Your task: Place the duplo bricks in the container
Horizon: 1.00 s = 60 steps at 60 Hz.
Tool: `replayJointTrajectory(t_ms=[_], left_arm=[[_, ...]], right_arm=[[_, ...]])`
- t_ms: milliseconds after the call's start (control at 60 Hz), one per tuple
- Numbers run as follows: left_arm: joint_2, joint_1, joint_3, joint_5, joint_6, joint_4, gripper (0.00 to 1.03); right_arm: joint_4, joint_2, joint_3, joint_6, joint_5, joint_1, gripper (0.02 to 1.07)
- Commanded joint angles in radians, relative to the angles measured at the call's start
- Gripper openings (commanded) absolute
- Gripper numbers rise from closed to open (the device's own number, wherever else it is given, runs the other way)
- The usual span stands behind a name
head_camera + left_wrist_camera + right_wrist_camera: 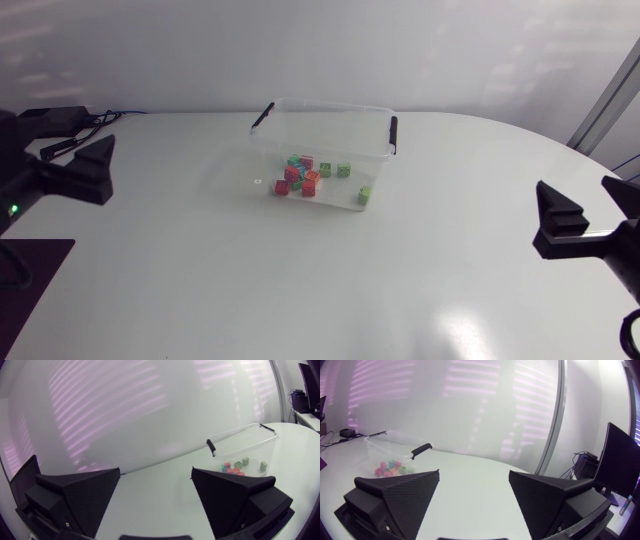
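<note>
Two grippers are hanging wide open at the sides of the table [300, 300]. The left gripper [156, 472] is spreading its fingers well apart with bare tabletop showing between them, and the right gripper [474, 472] is gaping the same way on the opposite side. Between them the white surface is running broad and flat from the near edge to the middle. Beyond that stretch the container [325, 103], a clear tub with a black handle [393, 135] at each end, is sitting near the table's centre, well apart from both grippers. The bricks [300, 178] are lying inside it on its floor. Most of them, red, green and orange, are crowding toward its left part, while one green brick [364, 195] is lying alone by the near right corner. Farther off, at the far left corner, a black box [60, 117] with cables is resting near the left arm. The curved far edge is bending round toward the right arm's side.
</note>
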Motion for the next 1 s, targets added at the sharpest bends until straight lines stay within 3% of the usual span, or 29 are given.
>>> replayJointTrajectory(t_ms=[0,983], left_arm=[[-0.095,0.043,-0.09,0.004,0.02,0.023,1.0],[-0.603,0.049,-0.518,0.104,-0.353,-0.023,0.99]], right_arm=[[0.023,-0.051,-0.055,-0.048,0.013,-0.017,1.02],[0.177,-0.253,-0.361,0.139,-0.241,-0.153,1.02]])
